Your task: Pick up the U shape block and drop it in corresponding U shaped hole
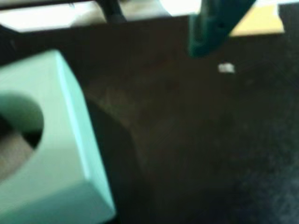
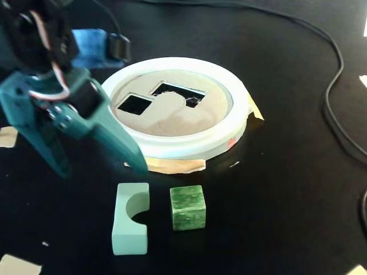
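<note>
The pale mint U shape block lies flat on the black table, its notch facing right toward the green cube. In the wrist view it fills the lower left, blurred. My teal gripper hangs open and empty just above and behind the block, one fingertip on the left and one near the disc's front rim. Only one finger shows in the wrist view. The U shaped hole is a dark cutout in the tan disc with a white rim, behind the block.
A darker mottled green cube sits right of the block. A smaller square hole lies left of the U hole. Black cables run along the right. Tan tape scraps lie around the disc, and a blue object lies behind the arm.
</note>
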Tool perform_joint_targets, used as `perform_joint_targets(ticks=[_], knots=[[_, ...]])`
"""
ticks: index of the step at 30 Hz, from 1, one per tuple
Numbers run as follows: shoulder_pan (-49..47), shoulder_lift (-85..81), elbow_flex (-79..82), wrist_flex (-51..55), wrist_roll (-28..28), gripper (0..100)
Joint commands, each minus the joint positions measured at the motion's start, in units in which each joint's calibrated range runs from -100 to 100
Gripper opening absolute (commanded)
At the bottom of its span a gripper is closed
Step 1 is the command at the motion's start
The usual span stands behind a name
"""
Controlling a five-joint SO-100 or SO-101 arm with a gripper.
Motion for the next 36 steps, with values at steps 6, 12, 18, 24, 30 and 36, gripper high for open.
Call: perform_joint_targets(ticks=[6,12,18,24,30,36], knots=[[1.30,14.03,-12.91,0.46,0.44,100],[1.42,18.60,-13.55,-0.34,0.44,100],[1.42,19.13,-13.64,-0.34,0.44,98],[1.42,19.13,-13.64,-0.34,0.44,51],[1.42,18.87,-13.64,-0.34,0.44,26],[1.42,18.60,-13.55,-0.34,0.15,18]])
